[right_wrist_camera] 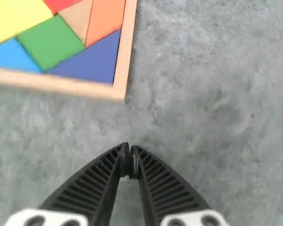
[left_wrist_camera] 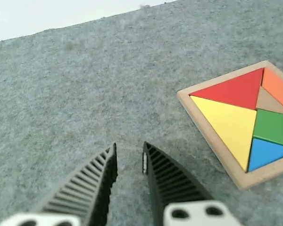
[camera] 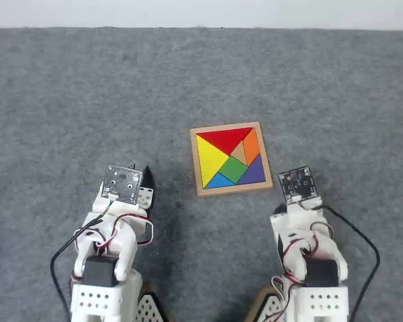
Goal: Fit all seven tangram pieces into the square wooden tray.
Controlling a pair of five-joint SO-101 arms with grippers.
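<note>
The square wooden tray (camera: 230,191) lies flat mid-table, holding all seven pieces flush: red (camera: 225,139), yellow (camera: 210,157), orange (camera: 252,143), tan (camera: 239,154), green (camera: 234,169), blue (camera: 219,180) and indigo (camera: 256,173). My left gripper (left_wrist_camera: 129,149) hovers over bare felt beside the tray (left_wrist_camera: 212,141), its fingers a narrow gap apart with nothing between them. In the high view the left gripper (camera: 146,177) sits to the tray's left. My right gripper (right_wrist_camera: 129,159) is shut and empty, just short of the tray's near right corner (right_wrist_camera: 119,92).
Grey felt covers the whole table (camera: 87,87). The two arm bases (camera: 107,288) stand at the front edge, with cables looping beside the right arm (camera: 309,261). A pale wall runs along the table's far edge.
</note>
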